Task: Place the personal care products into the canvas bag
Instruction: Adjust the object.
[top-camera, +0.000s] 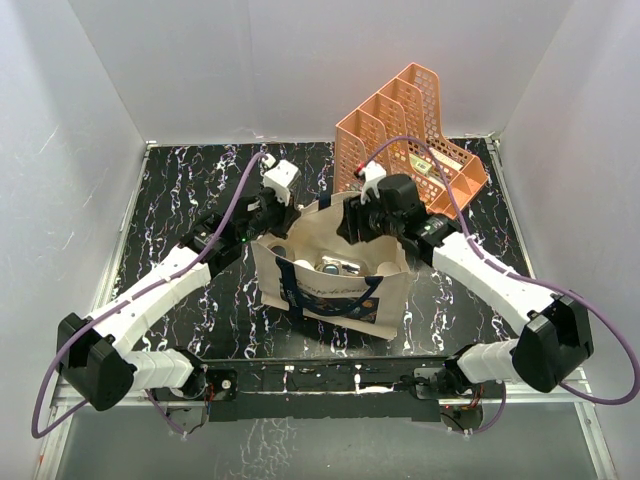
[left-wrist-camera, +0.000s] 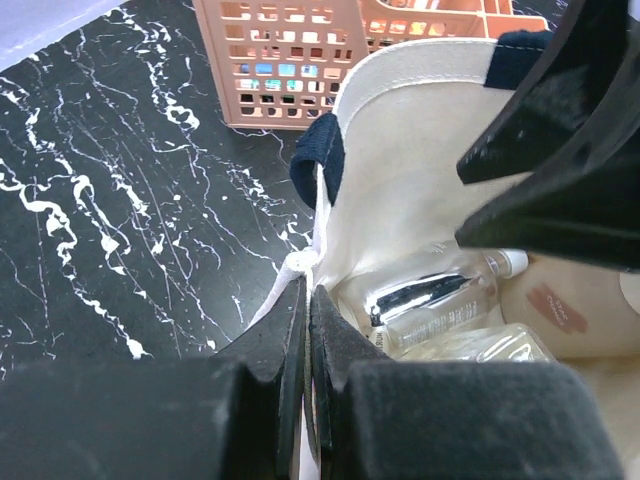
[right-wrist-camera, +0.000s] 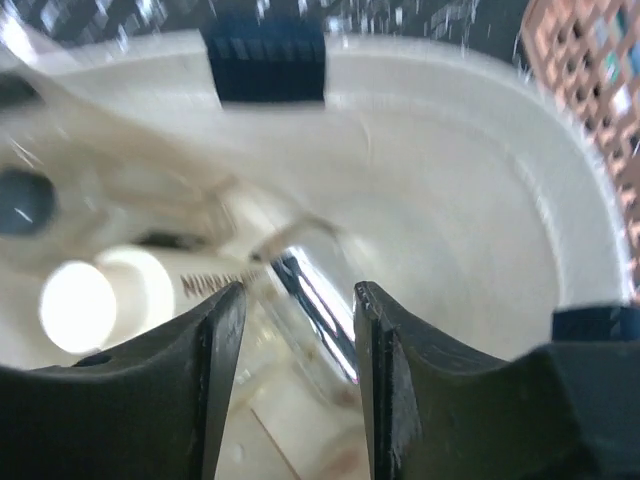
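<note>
Left gripper is clamping the canvas bag rim at ten o'clock — right gripper is hovering, fingers apart, over the silver bottle inside.

Organizer, file, peach plastic mesh: stepped compartments, standing at the far right of the bench. Bench: black marble pattern with white veining, metal edging. Enclosure walls: plain white, on three sides.
</note>
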